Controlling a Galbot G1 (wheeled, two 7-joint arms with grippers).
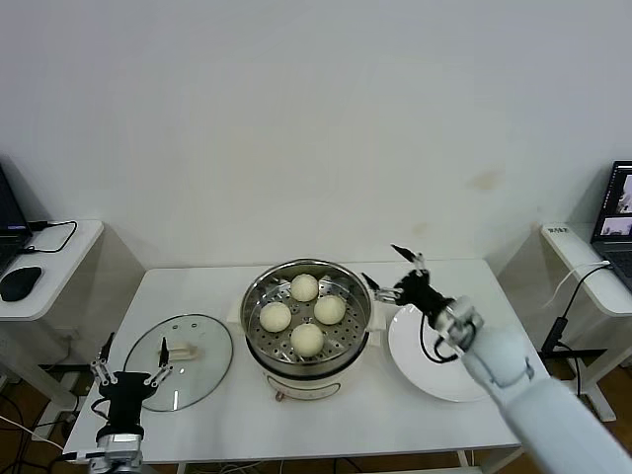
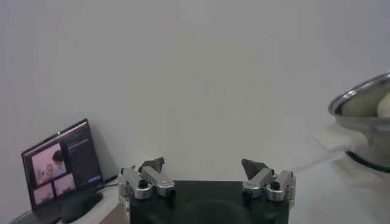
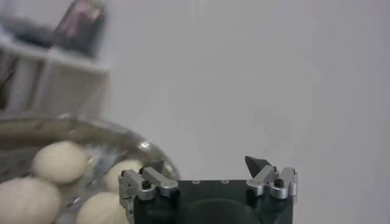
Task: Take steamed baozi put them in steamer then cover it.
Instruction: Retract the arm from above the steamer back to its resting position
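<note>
Four creamy-white baozi lie in the shiny steel steamer, which sits in a cream pot base at the table's middle. Some of them show in the right wrist view. The glass cover with its cream handle lies flat on the table to the steamer's left. My right gripper is open and empty, just to the right of the steamer's rim, above the table. My left gripper is open and empty at the table's front left, beside the cover's near edge. The steamer's rim shows in the left wrist view.
An empty white plate lies right of the steamer, under my right forearm. Side tables stand on both sides: the left one holds a mouse, the right one a laptop. A white wall is behind.
</note>
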